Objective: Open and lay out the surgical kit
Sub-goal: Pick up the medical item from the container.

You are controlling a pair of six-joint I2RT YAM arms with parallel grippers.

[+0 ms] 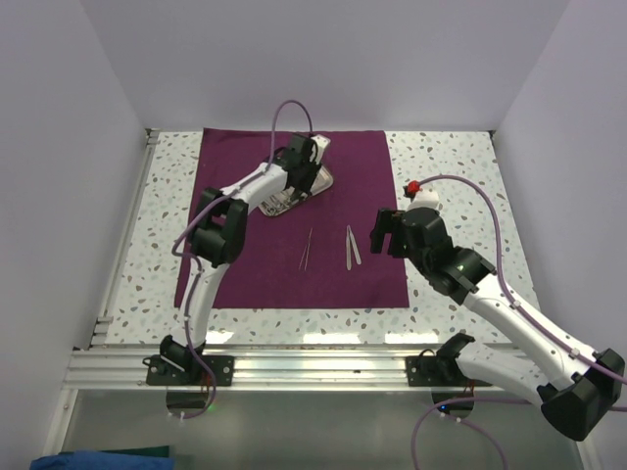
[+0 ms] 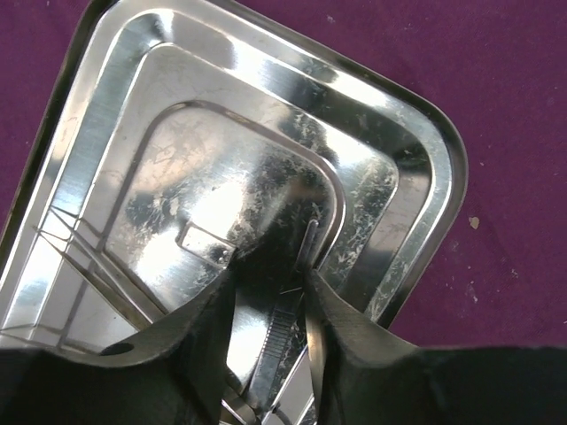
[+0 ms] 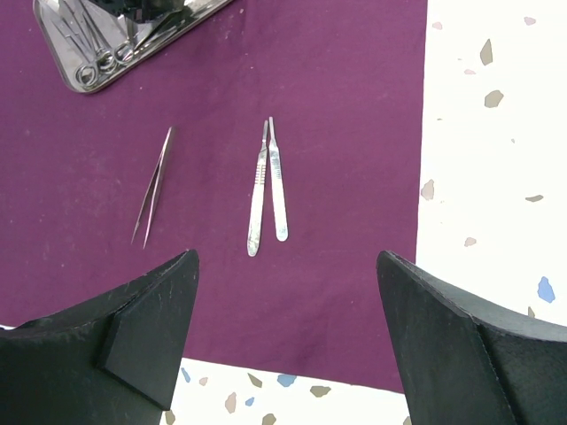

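Purple cloth (image 1: 323, 284) spread flat, with a shiny steel tray (image 2: 390, 159) at its far side. Left gripper (image 2: 272, 270), half closed inside the tray, straddles a thin silver instrument (image 2: 283, 328); whether it is held is unclear. Right gripper (image 3: 285, 254) gapes empty near two scalpel handles on the cloth.

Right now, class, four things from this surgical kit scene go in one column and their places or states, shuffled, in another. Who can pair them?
Things
1. tweezers
2. two scalpel handles
3. steel tray
4. right fingers

Places or states
A. wide open, over the purple cloth near its right edge
B. side by side on the cloth
C. under the left fingers
D. lying alone on the cloth

Pairs: 1-D, 2-B, 3-C, 4-A
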